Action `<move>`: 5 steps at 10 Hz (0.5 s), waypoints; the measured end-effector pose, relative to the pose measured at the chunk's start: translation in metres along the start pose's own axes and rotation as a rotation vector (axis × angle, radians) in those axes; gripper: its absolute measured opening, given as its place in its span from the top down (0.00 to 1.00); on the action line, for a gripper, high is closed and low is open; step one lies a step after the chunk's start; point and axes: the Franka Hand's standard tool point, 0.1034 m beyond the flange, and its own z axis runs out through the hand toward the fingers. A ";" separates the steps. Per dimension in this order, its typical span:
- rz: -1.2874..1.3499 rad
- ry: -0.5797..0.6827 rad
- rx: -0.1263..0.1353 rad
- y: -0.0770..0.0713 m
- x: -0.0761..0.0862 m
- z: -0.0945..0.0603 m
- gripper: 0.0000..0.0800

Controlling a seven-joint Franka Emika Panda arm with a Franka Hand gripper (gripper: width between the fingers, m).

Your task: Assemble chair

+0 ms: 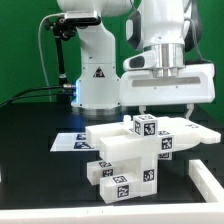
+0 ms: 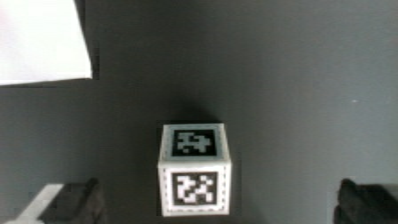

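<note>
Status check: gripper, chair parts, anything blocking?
Gripper open, empty, above the pile. Chair parts loosely stacked on black table. One tagged white block between the fingers. Nothing in the way.

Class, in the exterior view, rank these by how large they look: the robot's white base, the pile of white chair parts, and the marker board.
1. Pile of white chair parts, though it is nearer the camera.
2. Robot's white base.
3. Marker board, partly hidden behind the pile, so unsure.

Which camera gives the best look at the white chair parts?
The exterior view: the chair shows in loose parts, a cluster of white tagged blocks on the black table. The wrist view shows only one tagged block from above.
</note>
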 end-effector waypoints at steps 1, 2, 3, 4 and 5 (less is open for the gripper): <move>-0.008 0.015 -0.007 -0.001 0.001 0.010 0.19; -0.012 0.024 -0.013 -0.001 -0.001 0.019 0.19; -0.012 0.032 -0.018 -0.001 -0.001 0.026 0.19; -0.016 0.042 -0.020 -0.001 0.002 0.030 0.19; -0.016 0.053 -0.020 0.000 0.005 0.031 0.19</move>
